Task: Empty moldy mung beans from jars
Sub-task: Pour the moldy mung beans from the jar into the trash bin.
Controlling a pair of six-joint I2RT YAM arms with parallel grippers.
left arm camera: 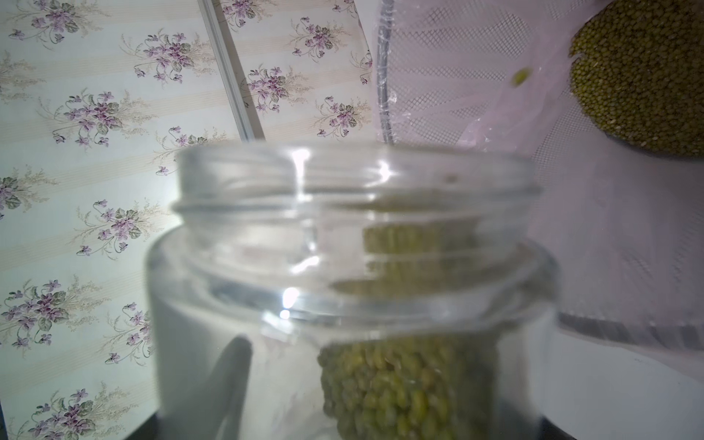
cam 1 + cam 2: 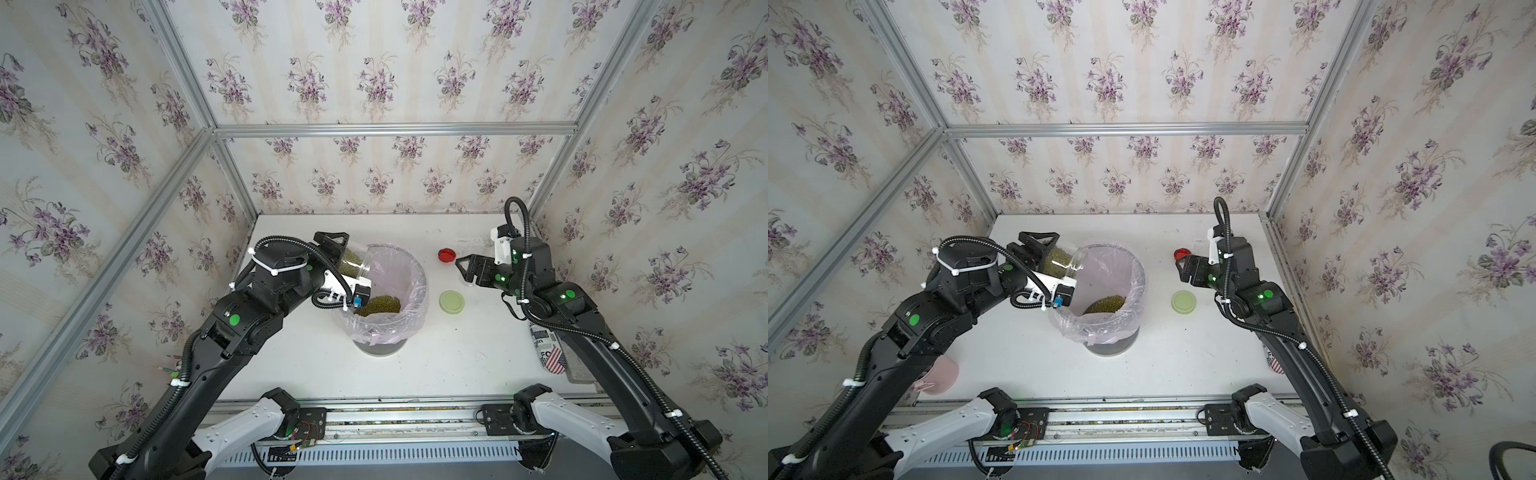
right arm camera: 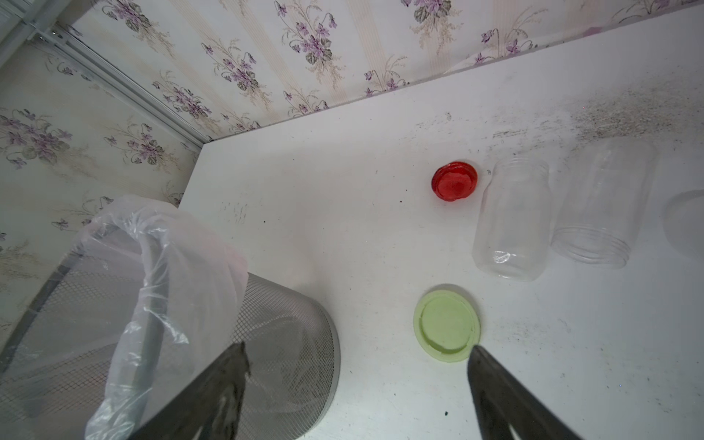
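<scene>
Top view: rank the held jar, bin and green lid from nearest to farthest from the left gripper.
1. Jar: held in the left gripper.
2. Bin: just beside it, mid-table.
3. Green lid: past the bin, on the right arm's side.

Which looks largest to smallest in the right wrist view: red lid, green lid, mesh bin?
1. mesh bin
2. green lid
3. red lid, farther from the camera, so the lids' true order is unsure.
</scene>
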